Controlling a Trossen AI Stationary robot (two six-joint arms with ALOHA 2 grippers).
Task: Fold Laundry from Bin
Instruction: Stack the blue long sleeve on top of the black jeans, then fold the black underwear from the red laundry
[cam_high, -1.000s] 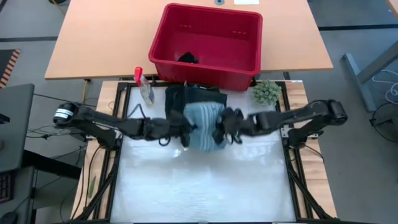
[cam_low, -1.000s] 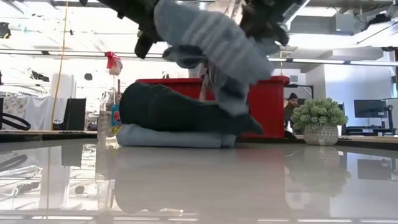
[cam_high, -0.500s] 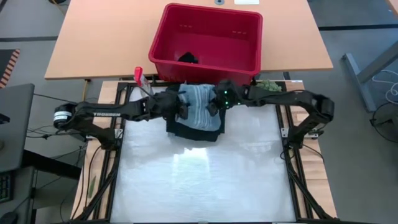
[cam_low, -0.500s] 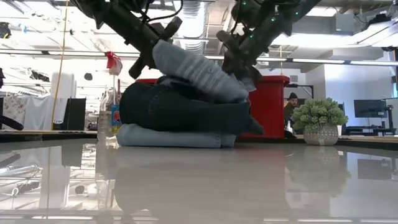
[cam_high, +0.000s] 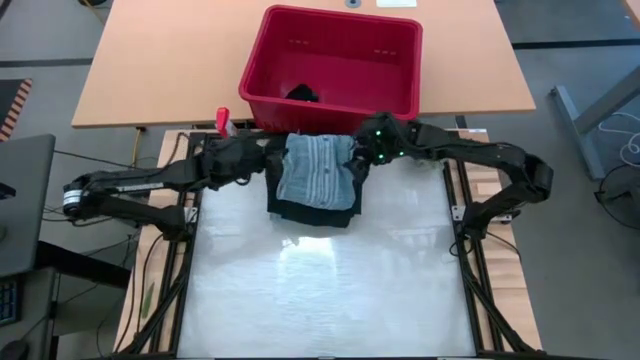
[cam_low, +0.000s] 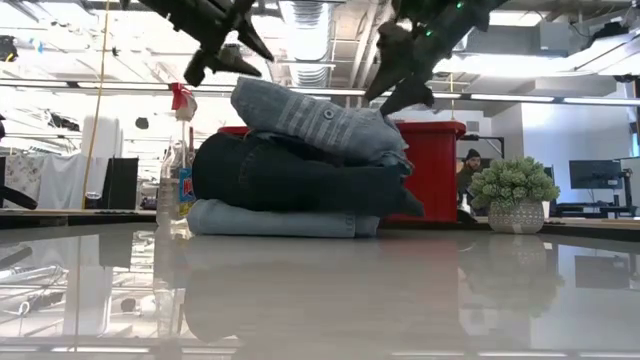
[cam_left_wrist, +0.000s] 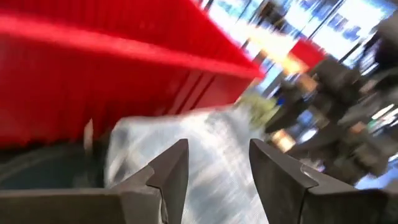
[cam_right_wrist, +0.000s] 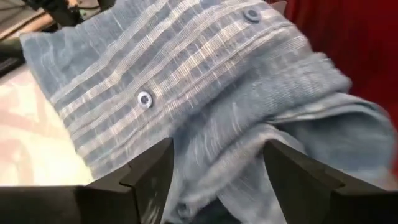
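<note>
A folded grey-blue striped shirt (cam_high: 315, 170) (cam_low: 320, 122) lies on top of a stack of laundry. Under it is a dark navy garment (cam_low: 290, 180), and a light blue one (cam_low: 270, 220) rests on the table at the bottom. The stack stands just in front of the red bin (cam_high: 330, 15), which holds a black piece (cam_high: 302, 94). My left gripper (cam_high: 268, 160) (cam_low: 222, 60) hangs open above the shirt's left end. My right gripper (cam_high: 360, 160) (cam_right_wrist: 217, 146) stands open just over its right end, with nothing between the fingers.
A spray bottle (cam_low: 175, 175) with a red top stands left of the stack. A small green plant in a white pot (cam_low: 513, 190) stands to its right. The near half of the white table (cam_high: 320, 290) is free room. A person (cam_low: 470, 160) sits far off in the room.
Both grippers carried the folded striped shirt toward the far edge and lowered it onto the dark garment. They then opened, let go and drew apart, and the left one rose a little. The shirt now lies on the stack, no longer hanging between them.
</note>
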